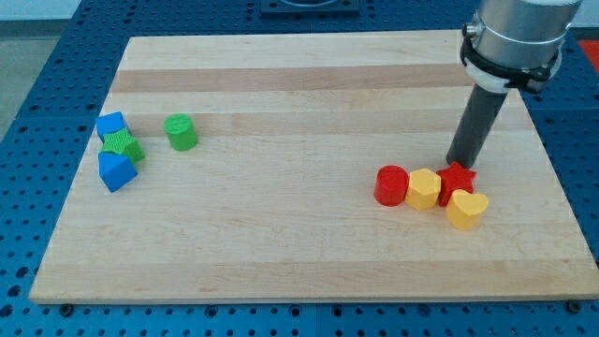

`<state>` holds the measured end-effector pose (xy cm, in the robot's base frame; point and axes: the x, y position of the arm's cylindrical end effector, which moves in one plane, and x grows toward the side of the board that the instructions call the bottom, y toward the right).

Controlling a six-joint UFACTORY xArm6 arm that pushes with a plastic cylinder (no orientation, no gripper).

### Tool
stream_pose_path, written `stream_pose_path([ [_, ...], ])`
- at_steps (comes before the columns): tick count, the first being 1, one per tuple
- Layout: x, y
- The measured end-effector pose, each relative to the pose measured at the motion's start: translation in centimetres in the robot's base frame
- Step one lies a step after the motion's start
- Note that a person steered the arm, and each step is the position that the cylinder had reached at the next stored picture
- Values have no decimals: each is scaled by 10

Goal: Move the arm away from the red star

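The red star (pixel 458 180) lies at the view's lower right, wedged between a yellow hexagon block (pixel 423 188) on its left and a yellow heart block (pixel 467 209) below it. A red cylinder (pixel 390 184) stands left of the yellow hexagon. My tip (pixel 458 165) stands right at the red star's upper edge and looks to be touching it. The dark rod rises from there up and to the right to the arm's grey end.
At the view's left stand a blue block (pixel 110 125), a green star-like block (pixel 123 146) and a second blue block (pixel 116 170) in a tight cluster. A green cylinder (pixel 181 132) stands just to their right. The wooden board (pixel 299 94) lies on a blue perforated table.
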<state>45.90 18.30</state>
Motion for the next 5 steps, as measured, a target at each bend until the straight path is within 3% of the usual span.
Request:
stream_pose_path([
  [5,-26,0],
])
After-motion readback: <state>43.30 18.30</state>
